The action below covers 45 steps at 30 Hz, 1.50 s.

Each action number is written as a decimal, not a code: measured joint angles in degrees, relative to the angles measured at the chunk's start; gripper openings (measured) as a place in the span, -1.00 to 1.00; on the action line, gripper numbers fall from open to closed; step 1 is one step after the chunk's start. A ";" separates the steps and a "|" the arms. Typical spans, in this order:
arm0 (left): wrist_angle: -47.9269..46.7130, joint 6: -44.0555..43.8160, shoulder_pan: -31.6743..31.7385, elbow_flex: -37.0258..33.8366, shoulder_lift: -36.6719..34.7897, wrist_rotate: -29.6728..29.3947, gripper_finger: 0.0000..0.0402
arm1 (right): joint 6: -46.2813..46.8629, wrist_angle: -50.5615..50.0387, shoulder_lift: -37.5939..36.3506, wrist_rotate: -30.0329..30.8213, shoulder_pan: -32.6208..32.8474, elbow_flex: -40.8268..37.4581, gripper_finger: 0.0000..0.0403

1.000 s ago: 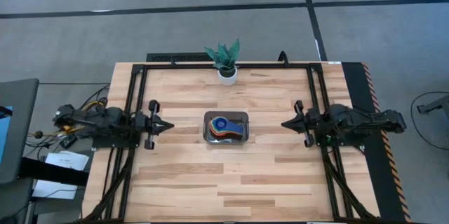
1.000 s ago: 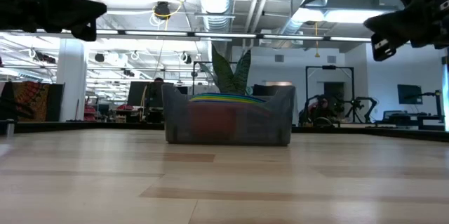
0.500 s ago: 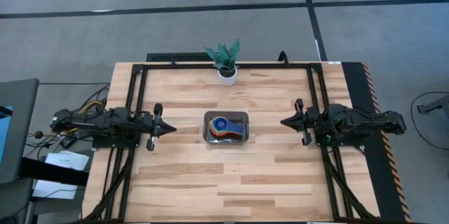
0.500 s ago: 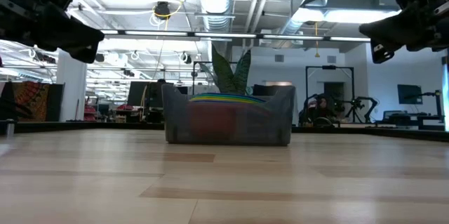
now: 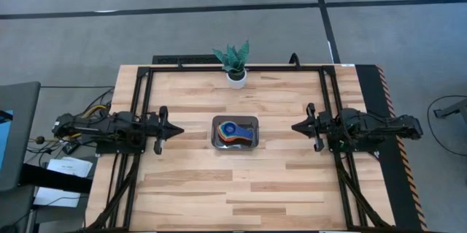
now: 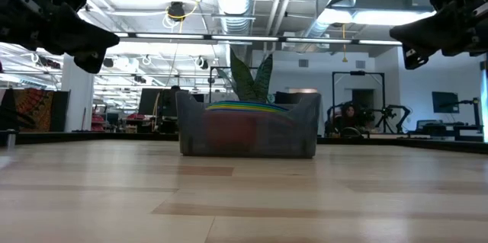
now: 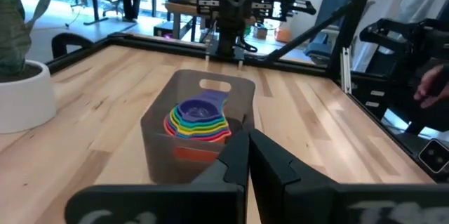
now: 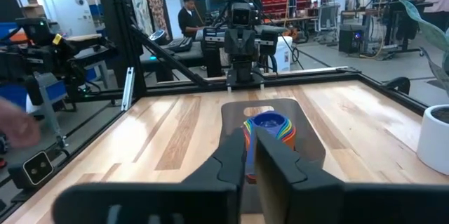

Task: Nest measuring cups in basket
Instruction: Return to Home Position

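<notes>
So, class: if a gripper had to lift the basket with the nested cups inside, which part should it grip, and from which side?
Probably a short end wall of the basket, at its handle slot, coming straight down with one finger inside and one outside. The walls stand upright and thin, and the measuring cups fill the middle.

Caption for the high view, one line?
Nested cups in the basket; left gripper shut and right gripper slightly open, apart from it on either side.

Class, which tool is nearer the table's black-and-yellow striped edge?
Right. The right tool hangs between the basket and the striped edge; the left tool is beyond the basket.
</notes>
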 joint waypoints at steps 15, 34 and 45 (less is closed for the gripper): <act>0.02 0.00 0.00 -0.02 0.00 0.01 -1.00 | 0.01 -0.13 0.00 0.00 0.00 -0.02 -0.68; 0.04 0.00 0.00 -0.02 0.00 0.03 -1.00 | 0.02 -0.15 0.00 0.02 0.00 -0.02 -0.67; 0.04 0.00 0.00 -0.02 0.02 0.02 -1.00 | 0.04 -0.15 0.00 0.04 -0.01 -0.02 -0.67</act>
